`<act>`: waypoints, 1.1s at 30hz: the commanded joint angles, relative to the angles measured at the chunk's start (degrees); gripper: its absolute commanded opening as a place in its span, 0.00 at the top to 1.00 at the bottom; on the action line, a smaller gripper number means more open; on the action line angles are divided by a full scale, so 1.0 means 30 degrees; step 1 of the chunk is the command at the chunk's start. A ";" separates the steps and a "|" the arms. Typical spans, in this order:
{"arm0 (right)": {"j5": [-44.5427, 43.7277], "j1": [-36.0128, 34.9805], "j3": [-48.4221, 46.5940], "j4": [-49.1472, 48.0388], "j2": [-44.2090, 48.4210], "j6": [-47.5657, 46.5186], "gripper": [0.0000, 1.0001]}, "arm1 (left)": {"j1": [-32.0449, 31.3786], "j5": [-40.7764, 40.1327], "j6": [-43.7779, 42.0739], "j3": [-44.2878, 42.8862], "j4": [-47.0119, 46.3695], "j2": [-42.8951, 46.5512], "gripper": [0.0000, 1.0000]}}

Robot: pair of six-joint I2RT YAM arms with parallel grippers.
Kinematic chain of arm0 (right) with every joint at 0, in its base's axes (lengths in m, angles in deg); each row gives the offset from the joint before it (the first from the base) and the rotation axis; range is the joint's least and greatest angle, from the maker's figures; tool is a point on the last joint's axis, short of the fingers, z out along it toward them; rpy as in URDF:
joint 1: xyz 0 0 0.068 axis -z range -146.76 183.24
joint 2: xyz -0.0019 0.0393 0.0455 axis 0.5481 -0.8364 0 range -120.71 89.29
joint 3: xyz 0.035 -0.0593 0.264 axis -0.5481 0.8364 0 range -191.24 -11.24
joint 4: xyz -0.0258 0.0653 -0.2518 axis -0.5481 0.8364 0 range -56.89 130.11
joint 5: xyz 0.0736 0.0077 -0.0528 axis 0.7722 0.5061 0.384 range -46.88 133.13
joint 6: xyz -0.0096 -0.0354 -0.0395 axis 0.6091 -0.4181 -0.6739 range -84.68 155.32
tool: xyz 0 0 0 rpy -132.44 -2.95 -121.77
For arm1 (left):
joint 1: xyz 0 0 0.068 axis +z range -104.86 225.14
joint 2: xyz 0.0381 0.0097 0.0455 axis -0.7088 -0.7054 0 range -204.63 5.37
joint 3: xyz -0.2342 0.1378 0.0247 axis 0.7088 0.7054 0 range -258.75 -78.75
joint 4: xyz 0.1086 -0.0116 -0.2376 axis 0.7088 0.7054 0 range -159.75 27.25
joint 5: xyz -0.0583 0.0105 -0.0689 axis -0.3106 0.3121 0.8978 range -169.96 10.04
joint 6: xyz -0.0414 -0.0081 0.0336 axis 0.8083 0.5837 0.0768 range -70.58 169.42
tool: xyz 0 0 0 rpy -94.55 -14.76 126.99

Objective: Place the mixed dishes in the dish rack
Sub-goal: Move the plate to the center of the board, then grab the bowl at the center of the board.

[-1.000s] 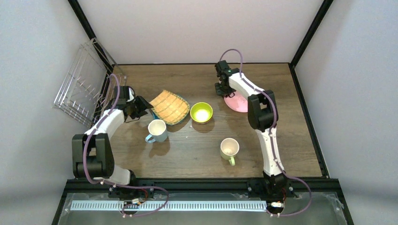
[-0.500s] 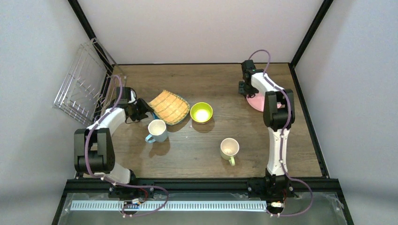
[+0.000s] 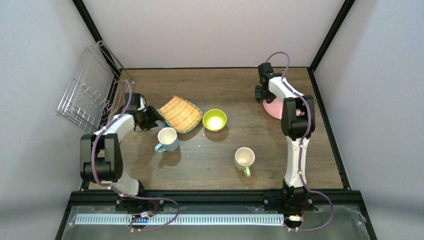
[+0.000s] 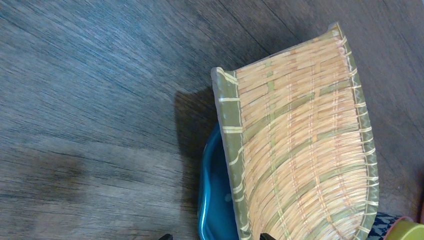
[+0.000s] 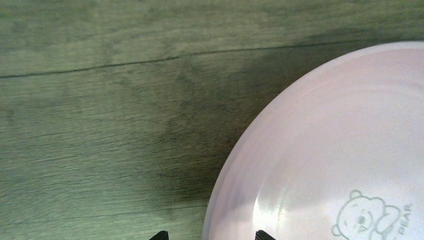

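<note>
The tan woven-look plate [image 3: 181, 114] [image 4: 300, 150] lies tilted on the teal plate [image 4: 215, 200], whose rim peeks out beneath its left edge. My left gripper [image 3: 150, 119] [image 4: 215, 237] is open, its tips either side of both rims. Far right, the pink plate [image 3: 275, 110] [image 5: 340, 150] lies on the table, partly under my right arm. My right gripper [image 3: 260, 95] [image 5: 210, 235] is open astride its rim. The lime-inside bowl [image 3: 214, 120], light-blue mug [image 3: 168, 139] and pale yellow-green mug [image 3: 244, 159] stand mid-table. The wire dish rack [image 3: 90, 90] leans against the left wall.
The black frame rail [image 3: 325, 115] runs close along the pink plate's right side. The bowl's patterned side [image 4: 407, 229] shows at the corner of the left wrist view, right beside the tan plate. The light-blue mug stands just in front of my left gripper.
My right arm swung to the right and the pink plate went with it toward the right rail; it has held still since. The left arm barely shifted.
</note>
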 commanded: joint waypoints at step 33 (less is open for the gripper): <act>0.4440 -0.6495 -0.0245 0.2060 0.4016 -0.1246 0.01 | -0.0050 0.0634 0.1286 -0.0490 -0.2044 -0.1857 0.00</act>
